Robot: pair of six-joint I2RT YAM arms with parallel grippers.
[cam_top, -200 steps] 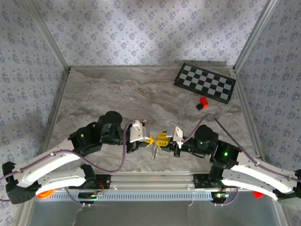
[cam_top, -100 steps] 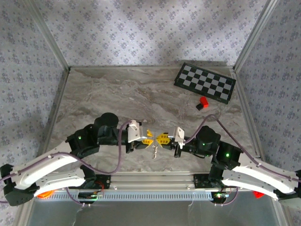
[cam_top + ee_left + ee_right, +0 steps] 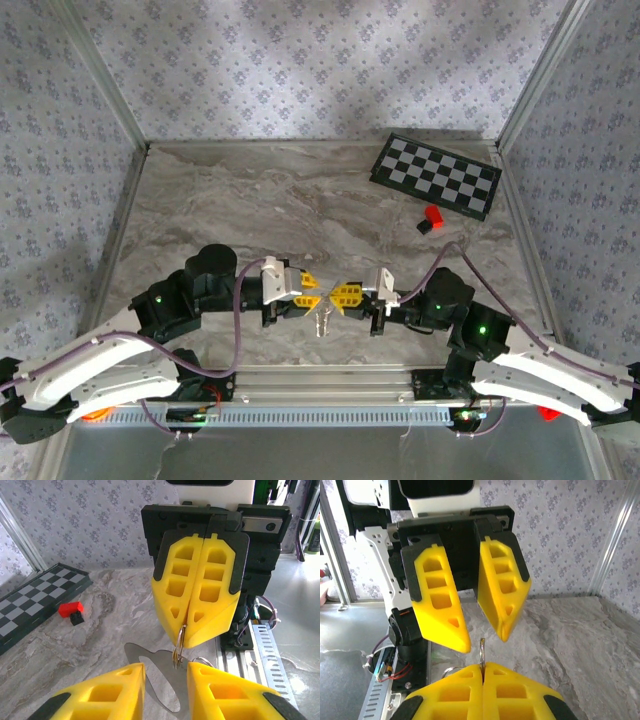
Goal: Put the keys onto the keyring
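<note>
The keyring point(image 3: 322, 321) is pinched in the right gripper point(image 3: 334, 297), faced by the left gripper point(image 3: 317, 291); a block point(image 3: 431, 218) is set before the chessboard point(image 3: 436, 176), far right.

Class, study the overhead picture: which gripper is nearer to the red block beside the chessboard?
Right. The right gripper lies toward the near edge and to the left of the red block; the left gripper faces it from further left, so it is farther away.
</note>
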